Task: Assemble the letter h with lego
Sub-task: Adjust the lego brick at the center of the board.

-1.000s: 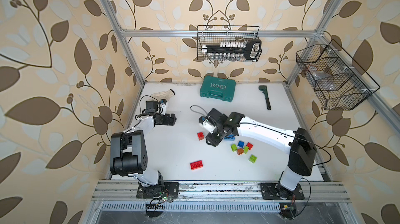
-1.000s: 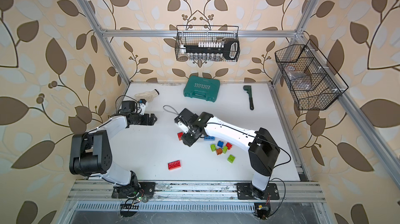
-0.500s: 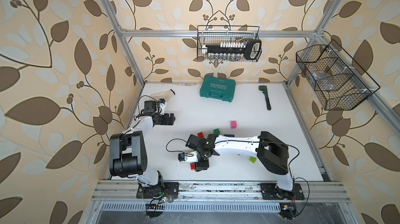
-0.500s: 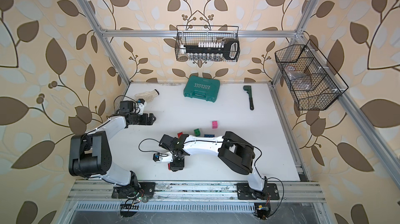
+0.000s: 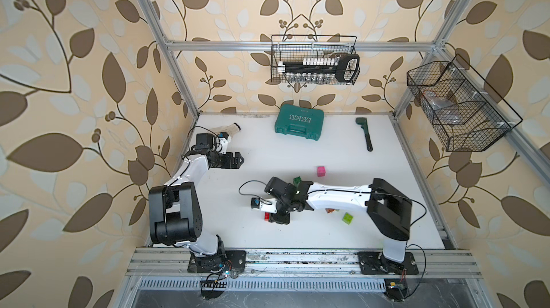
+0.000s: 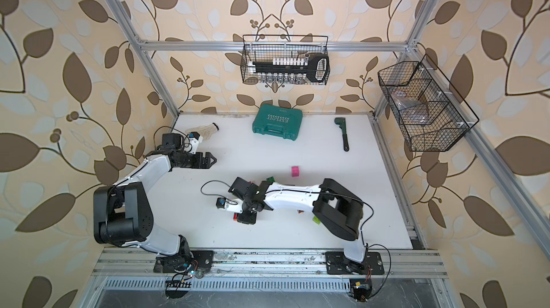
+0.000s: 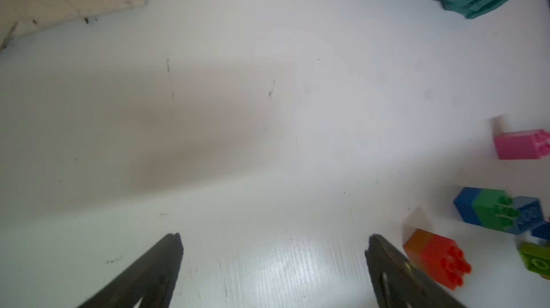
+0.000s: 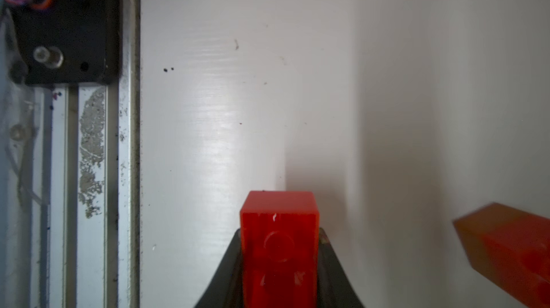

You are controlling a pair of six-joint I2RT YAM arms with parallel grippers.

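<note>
Red brick (image 8: 278,250), at the table's (image 5: 297,154) near middle, is pinched across its narrow sides by the right gripper (image 8: 279,232), probably for carrying to the lego (image 5: 347,218) further right, while the left gripper (image 7: 273,236) idles far left, fingers spread.

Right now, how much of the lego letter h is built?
No h shape shows yet. In hand: the right gripper is shut on a red studded plastic brick; the left gripper is open, empty. To do: the pink square brick and lime square brick lie apart, unplaced.
</note>
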